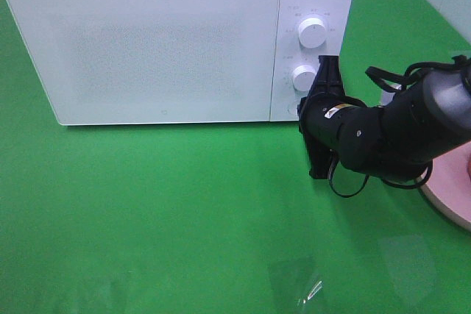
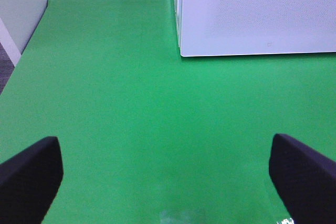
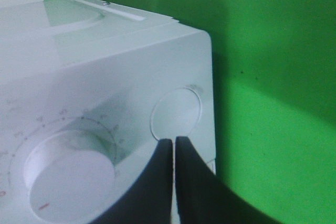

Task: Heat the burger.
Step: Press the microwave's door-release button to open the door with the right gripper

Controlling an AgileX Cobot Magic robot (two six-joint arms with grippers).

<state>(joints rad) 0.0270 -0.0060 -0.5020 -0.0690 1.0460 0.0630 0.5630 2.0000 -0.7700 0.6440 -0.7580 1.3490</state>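
From the high camera, a white microwave (image 1: pixel 169 42) stands on the green desk (image 1: pixel 147 218) with its door shut. The right end effector (image 1: pixel 303 112) reaches to the control panel just below the lower knob (image 1: pixel 304 77). The rim of a pink plate (image 1: pixel 452 196) shows at the right edge. The burger shows in no view.

In the left wrist view, the left end effector (image 2: pixel 168 182) hangs released, its fingers (image 2: pixel 29 177) wide apart over bare desk (image 2: pixel 115 103) near the microwave's corner (image 2: pixel 252 14).

In the right wrist view, the right end effector (image 3: pixel 174 150) is clenched on nothing, its tips at the round button (image 3: pixel 176 111) beside the lower knob (image 3: pixel 71 174). Contact cannot be told.
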